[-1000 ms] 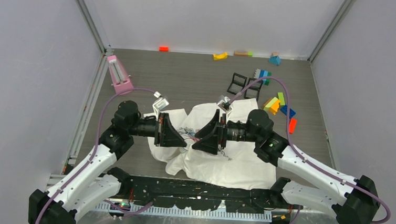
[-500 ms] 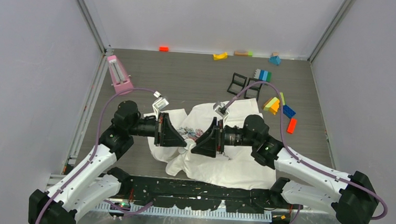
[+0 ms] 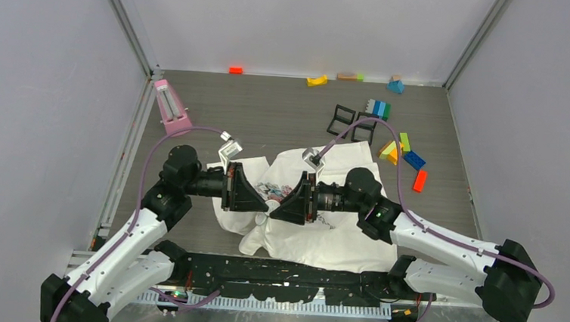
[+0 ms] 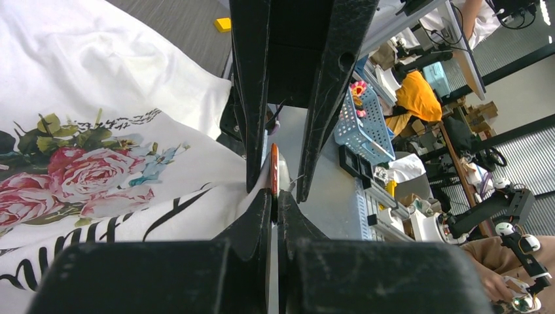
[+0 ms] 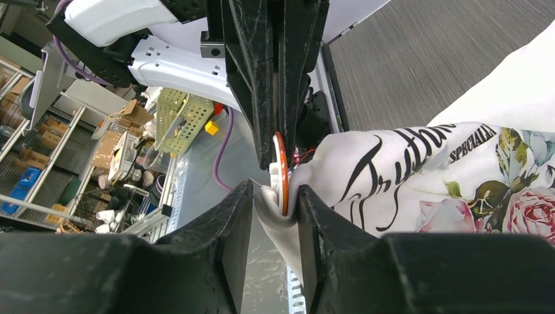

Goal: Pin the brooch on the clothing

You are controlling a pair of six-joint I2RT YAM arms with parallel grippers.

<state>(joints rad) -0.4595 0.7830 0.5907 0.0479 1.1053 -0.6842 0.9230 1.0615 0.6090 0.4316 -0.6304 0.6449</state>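
**Reader:** Starting at the left of the clothing, what is shown, and how many of each?

**Robot:** There is one clothing [image 3: 337, 237], a white T-shirt, lying rumpled on the grey table [image 3: 270, 111]. Beyond its left edge, and well apart from it, stands one pink object [image 3: 170, 109]. Over the clothing's near-left fold is my left pincer [image 4: 275, 199]. Its two fingers [image 4: 245, 229] stand almost together and pinch one brooch [image 5: 282, 171], a thin disc with an orange rim. The brooch is held edge-on, right against that fold.

**Reader:** And from the brooch rightward?

**Robot:** My right pincer [image 5: 275, 191] faces the left one tip to tip over the same fold. Its two fingers [image 5: 222, 229] stand narrowly apart, one on each side of the brooch. A tuck of white cloth lies between the brooch and one finger. I cannot tell whether the fingers press on that cloth.

**Reader:** What marks the clothing itself?

**Robot:** Its chest carries one printed cluster of roses [image 4: 85, 173] in pink and blue-green. Dark cursive lettering [image 5: 393, 157] runs beside the print.

**Reader:** And past the clothing's right side?

**Robot:** Two black frames [image 3: 340, 120] stand near the clothing's far-right corner. To the right of the clothing, coloured blocks [image 3: 393, 149] lie scattered, too bunched for a sure count. More small coloured pieces sit along the far wall, well apart from the clothing.
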